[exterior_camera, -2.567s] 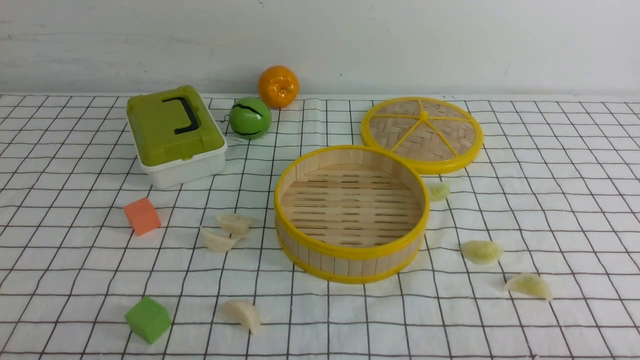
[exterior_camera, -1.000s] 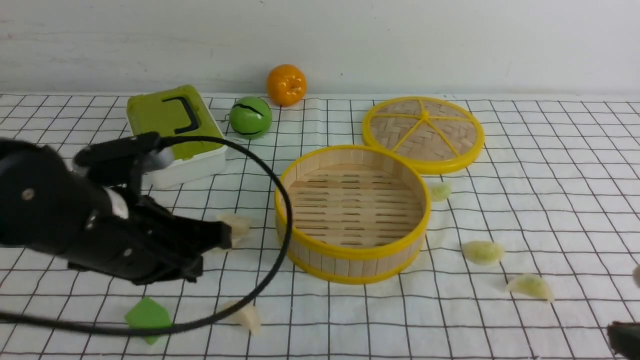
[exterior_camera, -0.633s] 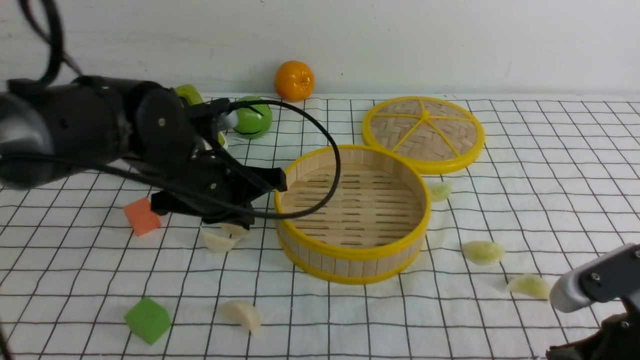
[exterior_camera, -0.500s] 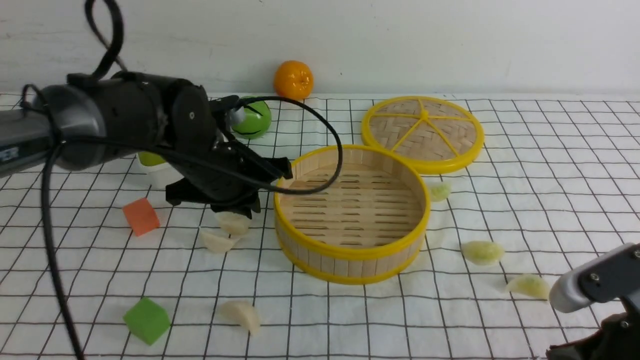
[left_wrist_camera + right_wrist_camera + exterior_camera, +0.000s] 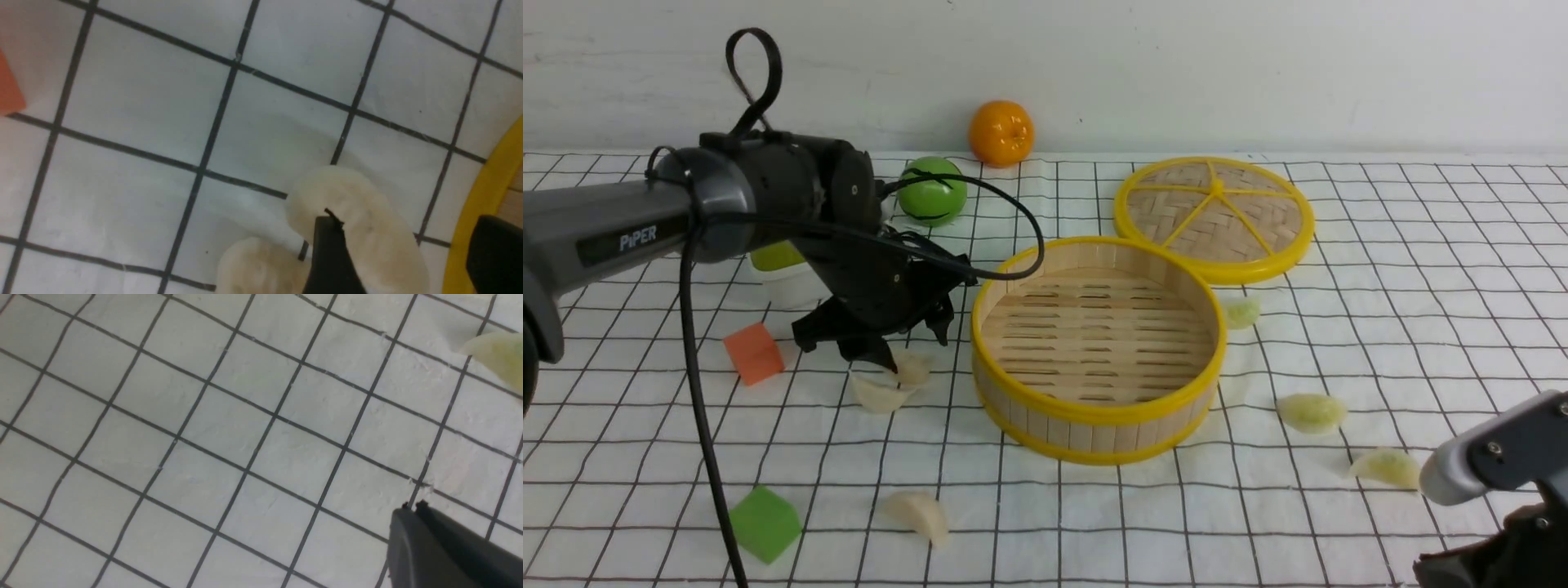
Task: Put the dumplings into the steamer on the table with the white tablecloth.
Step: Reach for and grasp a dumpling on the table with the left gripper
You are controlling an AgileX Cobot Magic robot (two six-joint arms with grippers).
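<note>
Lowered leftward, the left jaws (image 5: 402,249) gape empty, the right jaws (image 5: 412,510) are clenched; every dumpling still awaits the steamer (image 5: 1098,412).

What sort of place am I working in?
Probably a tabletop robot test setup: toy dumplings and a bamboo steamer on gridded cloth, with a robot arm reaching in.

The black left pincer (image 5: 916,349) angles downward, spread open; the black right pincer (image 5: 410,514) is closed.
</note>
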